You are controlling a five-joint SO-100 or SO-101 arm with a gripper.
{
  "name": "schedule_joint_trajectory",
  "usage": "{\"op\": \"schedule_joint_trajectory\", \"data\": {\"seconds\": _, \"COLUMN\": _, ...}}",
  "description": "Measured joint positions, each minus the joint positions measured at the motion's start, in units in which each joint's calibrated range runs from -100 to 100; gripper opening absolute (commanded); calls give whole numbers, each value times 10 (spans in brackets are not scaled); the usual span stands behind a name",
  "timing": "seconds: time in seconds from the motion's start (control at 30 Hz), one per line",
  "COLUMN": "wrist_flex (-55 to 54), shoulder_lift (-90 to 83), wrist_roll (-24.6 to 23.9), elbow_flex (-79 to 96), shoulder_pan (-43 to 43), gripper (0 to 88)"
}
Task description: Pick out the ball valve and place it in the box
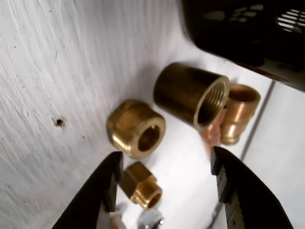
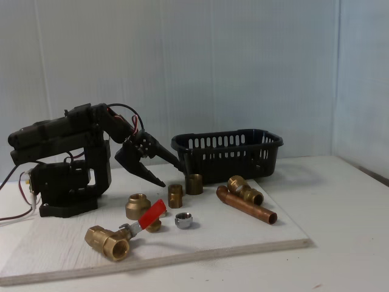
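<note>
Hovering above the white board [image 2: 243, 234], gripper [image 2: 172, 173] partly open, nothing between the fingers. No readable writing anywhere. Below the fingers in the wrist view: a reducer [image 1: 136, 128], a small hex fitting [image 1: 141, 185], a threaded sleeve [image 1: 191, 95] beside a copper-tinted fitting [image 1: 237, 113]. Crowding the fixed view: chrome nut [image 2: 183, 219], elbow with copper pipe [image 2: 246, 201]. Valve [image 2: 124, 234] lying at the board's front edge, red lever [image 2: 152, 214] angled up, well below and left of the fingertips. Box [image 2: 228, 153] sitting just behind the gripper's tips, right of them.
</note>
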Motion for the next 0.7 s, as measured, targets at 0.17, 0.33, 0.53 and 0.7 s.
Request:
{"op": "schedule_joint_trajectory", "data": {"seconds": 0.17, "wrist_flex": 0, "shoulder_lift": 0, "wrist_roll": 0, "elbow_flex": 0, "shoulder_pan": 0, "gripper": 200}}
{"op": "schedule_joint_trajectory", "data": {"seconds": 0.33, "wrist_flex": 0, "shoulder_lift": 0, "wrist_roll": 0, "elbow_flex": 0, "shoulder_pan": 0, "gripper": 196}}
{"op": "schedule_joint_trajectory", "data": {"seconds": 0.53, "wrist_flex": -3, "shoulder_lift": 0, "wrist_roll": 0, "elbow_flex": 0, "shoulder_pan": 0, "gripper": 196}}
{"op": "schedule_joint_trajectory", "data": {"seconds": 0.7, "wrist_flex": -34, "shoulder_lift": -1, "wrist_roll": 0, "elbow_flex": 0, "shoulder_pan": 1, "gripper": 196}}
